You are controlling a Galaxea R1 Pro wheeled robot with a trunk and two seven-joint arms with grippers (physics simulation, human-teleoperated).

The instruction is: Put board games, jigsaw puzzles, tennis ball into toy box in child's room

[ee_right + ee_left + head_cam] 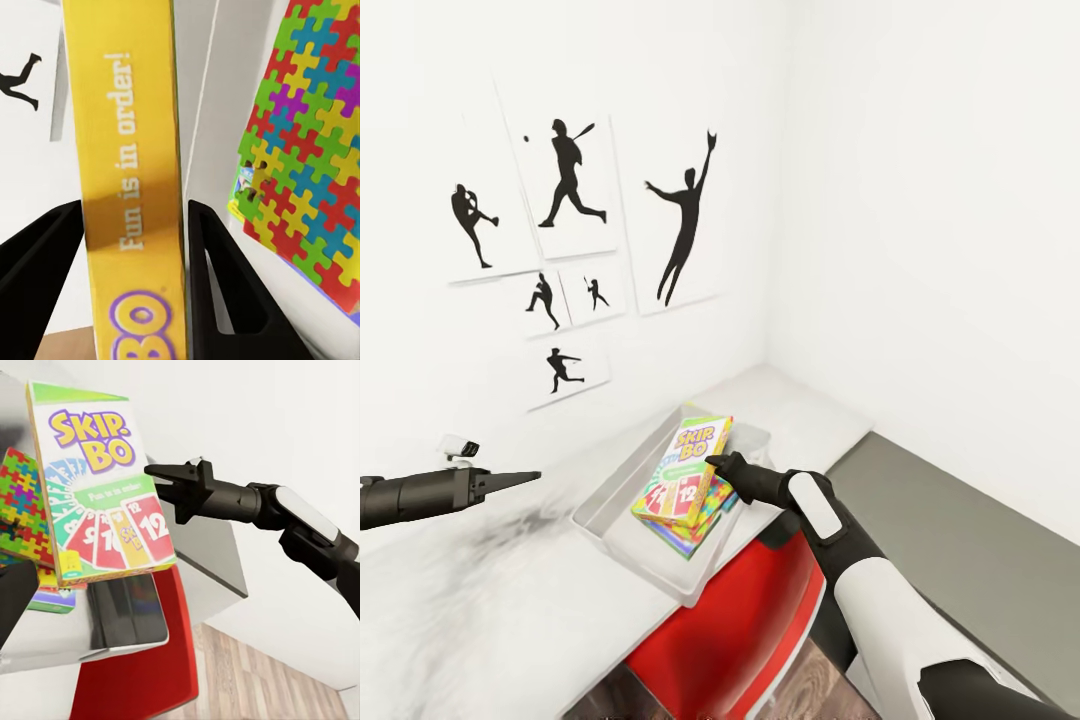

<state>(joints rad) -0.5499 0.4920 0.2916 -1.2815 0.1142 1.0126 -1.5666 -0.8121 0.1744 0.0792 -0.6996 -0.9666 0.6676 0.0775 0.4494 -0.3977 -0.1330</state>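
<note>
With the right tool [716,463] straddling the Skip-Bo box [686,468], jaws not visibly clamped, part them wide, dropping it flat into the toy box [598,520].

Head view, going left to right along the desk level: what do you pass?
Left gripper → toy box → Skip-Bo box → right gripper, whose fingers straddle the Skip-Bo box's yellow edge in the right wrist view.

Skip-Bo box [686,468], green-white-red with a yellow edge, tilted between the right gripper's fingers above a jigsaw puzzle [698,528] inside the light-grey toy box [622,545] on the table [480,610].
</note>
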